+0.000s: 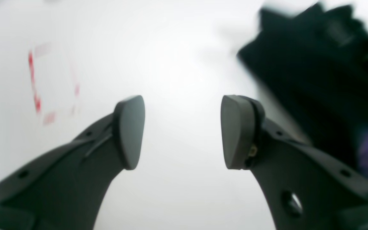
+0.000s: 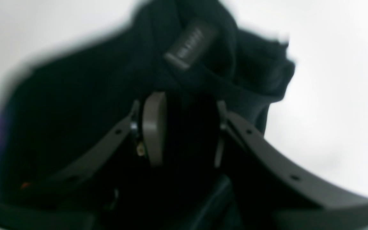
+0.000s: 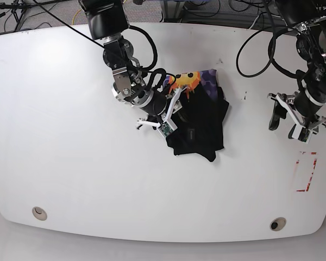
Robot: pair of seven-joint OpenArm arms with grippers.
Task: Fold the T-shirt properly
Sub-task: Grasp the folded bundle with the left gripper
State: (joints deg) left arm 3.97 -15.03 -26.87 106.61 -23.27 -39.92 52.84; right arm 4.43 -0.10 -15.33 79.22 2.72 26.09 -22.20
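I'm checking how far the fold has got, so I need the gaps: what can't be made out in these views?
- Right wrist view: the crumpled black cloth T-shirt is blurred and covers much of the frame; the text on its label is unreadable.
- Right gripper: dark cloth between the jaws hides whether they pinch it.
- Base view: the bunched shirt hides its sleeves and hem.
- Left wrist view: the red dashed rectangle on the white table is smeared.

Bare table (image 3: 70,136) all round, bunched T-shirt (image 3: 201,130) mid-table the only obstacle
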